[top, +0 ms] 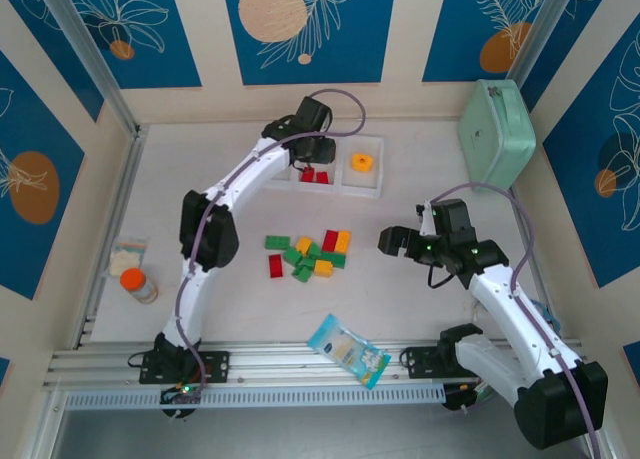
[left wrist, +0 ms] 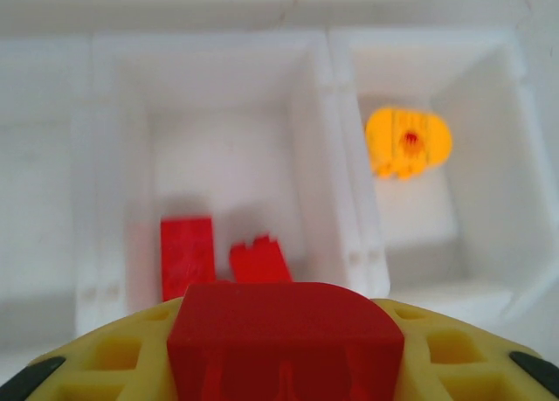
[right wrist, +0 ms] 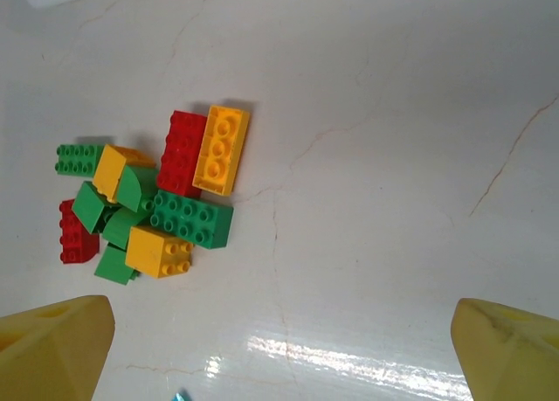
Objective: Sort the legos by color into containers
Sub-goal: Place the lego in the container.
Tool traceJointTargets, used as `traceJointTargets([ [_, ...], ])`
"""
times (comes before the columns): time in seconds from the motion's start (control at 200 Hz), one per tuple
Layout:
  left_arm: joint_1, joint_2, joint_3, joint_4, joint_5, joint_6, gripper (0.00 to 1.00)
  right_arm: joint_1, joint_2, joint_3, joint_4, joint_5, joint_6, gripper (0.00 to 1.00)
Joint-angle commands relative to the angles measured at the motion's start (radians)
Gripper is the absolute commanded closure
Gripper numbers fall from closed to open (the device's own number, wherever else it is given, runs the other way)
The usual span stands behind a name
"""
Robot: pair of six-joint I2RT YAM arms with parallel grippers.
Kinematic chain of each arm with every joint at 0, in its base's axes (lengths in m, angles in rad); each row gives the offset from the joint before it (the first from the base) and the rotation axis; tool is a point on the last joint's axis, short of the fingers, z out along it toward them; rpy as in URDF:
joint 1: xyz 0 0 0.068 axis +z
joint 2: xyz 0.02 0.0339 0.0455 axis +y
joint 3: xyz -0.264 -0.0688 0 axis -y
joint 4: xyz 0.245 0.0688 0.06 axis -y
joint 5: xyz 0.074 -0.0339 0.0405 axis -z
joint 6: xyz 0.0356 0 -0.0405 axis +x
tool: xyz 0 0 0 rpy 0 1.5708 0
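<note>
While left tool [top: 311, 153] grips red brick [left wrist: 284, 335] over middle tray compartment [left wrist: 229, 73], right tool [top: 393, 242] hangs wide open near brick pile [right wrist: 148, 200].

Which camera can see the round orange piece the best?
The left wrist camera. The round orange piece is big and close there, lying in the right compartment of the tray, though a bit blurry. The top external camera shows it too, but tiny and far away. The right wrist camera points at the loose bricks on the table.
</note>
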Motion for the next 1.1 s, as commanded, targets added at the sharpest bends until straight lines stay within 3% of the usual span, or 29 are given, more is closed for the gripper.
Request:
traceJointTargets([
  [0.0,0.025,0.121,0.098,-0.017,-0.026,0.012,0.71,0.014,-0.007,-0.03,-0.02,0.02,0.007,0.01],
  [0.095,0.047,0.155,0.113,0.046,0.008,-0.027,0.67,0.027,-0.002,-0.038,-0.024,0.024,0.006,0.01],
  [0.195,0.063,0.169,0.113,0.084,0.032,-0.06,0.56,0.048,0.002,-0.034,-0.024,0.033,0.004,0.01],
  [0.26,0.064,0.166,0.11,0.09,0.022,-0.079,0.43,0.059,0.004,-0.032,-0.014,0.029,0.005,0.01],
  [0.585,0.064,-0.008,-0.04,0.13,0.111,-0.032,0.0,0.103,0.056,0.01,-0.033,0.063,0.053,0.01],
  [0.785,0.056,-0.248,-0.341,0.231,0.177,-0.013,0.01,0.138,0.056,0.06,-0.066,0.073,0.126,0.0],
  [0.985,0.055,-0.583,-0.789,0.385,0.237,-0.003,0.01,0.153,0.086,0.111,-0.071,0.056,0.195,0.13],
  [1.096,0.055,-0.752,-0.972,0.343,0.167,-0.026,0.01,0.173,0.162,0.157,-0.075,0.07,0.204,0.16],
])
